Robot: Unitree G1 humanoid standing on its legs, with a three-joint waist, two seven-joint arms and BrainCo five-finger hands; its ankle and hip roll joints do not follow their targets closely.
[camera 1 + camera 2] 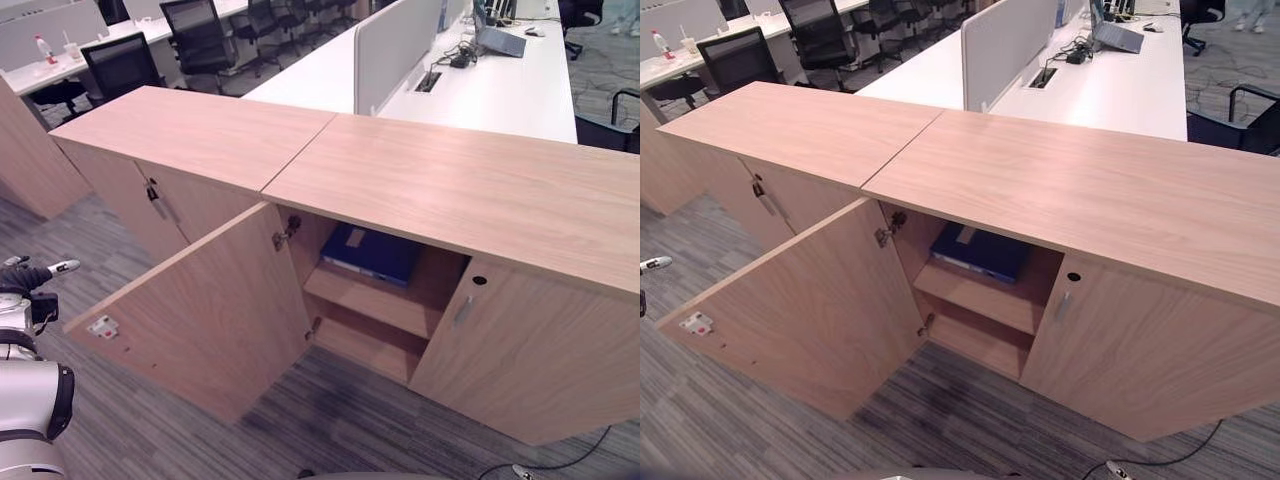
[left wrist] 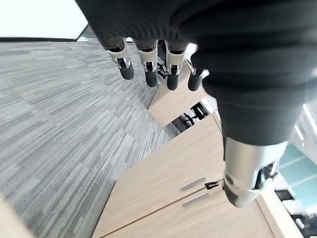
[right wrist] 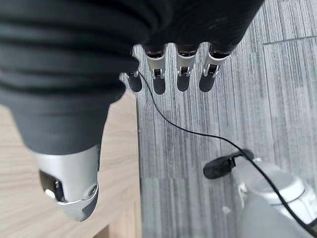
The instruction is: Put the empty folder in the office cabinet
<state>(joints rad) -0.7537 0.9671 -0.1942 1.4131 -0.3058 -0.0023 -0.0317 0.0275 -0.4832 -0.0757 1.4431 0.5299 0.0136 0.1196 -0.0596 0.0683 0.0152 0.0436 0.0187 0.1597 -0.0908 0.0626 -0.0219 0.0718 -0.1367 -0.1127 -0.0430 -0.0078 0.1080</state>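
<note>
Already, the blue folder [image 1: 372, 252] lay flat on the upper shelf [image 1: 375, 300] inside the office cabinet [image 1: 470, 190], under its wooden top and just beside the open door [image 1: 205, 315], which swung out to the robot's left over the grey carpet [image 1: 330, 425]. Well apart from the cabinet's opening, the left hand [image 2: 148, 62] hung with its fingers straight and relaxed, holding nothing. Beside the cabinet's closed front, the right hand [image 3: 171, 69] hung likewise, fingers loose and empty.
</note>
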